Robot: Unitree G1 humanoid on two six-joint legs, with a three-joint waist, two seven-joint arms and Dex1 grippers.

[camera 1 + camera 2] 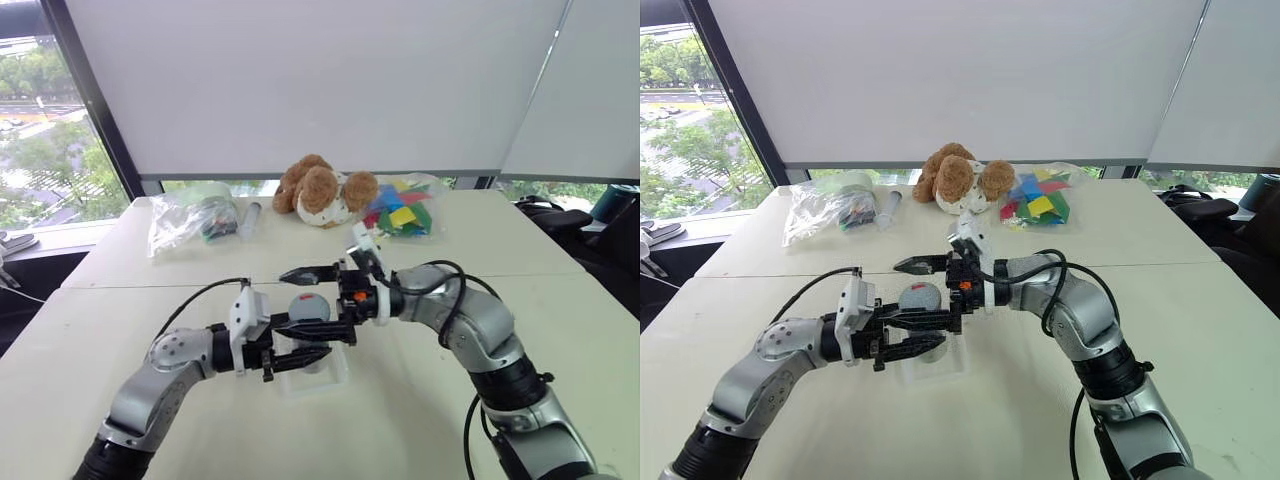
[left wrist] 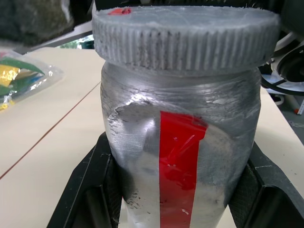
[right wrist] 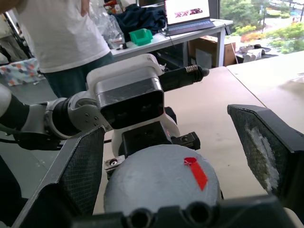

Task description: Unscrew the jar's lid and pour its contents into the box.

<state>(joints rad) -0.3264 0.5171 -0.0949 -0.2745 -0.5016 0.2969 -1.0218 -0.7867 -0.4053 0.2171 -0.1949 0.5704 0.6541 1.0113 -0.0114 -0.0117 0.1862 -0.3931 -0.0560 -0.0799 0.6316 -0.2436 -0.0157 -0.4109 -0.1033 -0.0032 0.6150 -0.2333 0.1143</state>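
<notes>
My left gripper (image 1: 305,343) is shut on the silver-grey jar (image 2: 180,156), its black fingers (image 2: 85,190) pressing the jar's two sides. The jar stands upright with a red label strip, held just above the clear box (image 1: 335,385) on the table. The ribbed grey lid (image 3: 161,180) with a red mark sits on the jar. From the other side my right gripper (image 1: 300,300) reaches level, open, with its fingers (image 3: 266,147) standing wide on either side of the lid and apart from it. The contents are hidden inside the jar.
At the table's far side lie a brown teddy bear (image 1: 320,190), a bag of coloured pieces (image 1: 400,212), clear plastic bags (image 1: 190,222) and a clear tube (image 1: 250,218). A person in a white shirt (image 3: 61,38) stands beyond the table in the right wrist view.
</notes>
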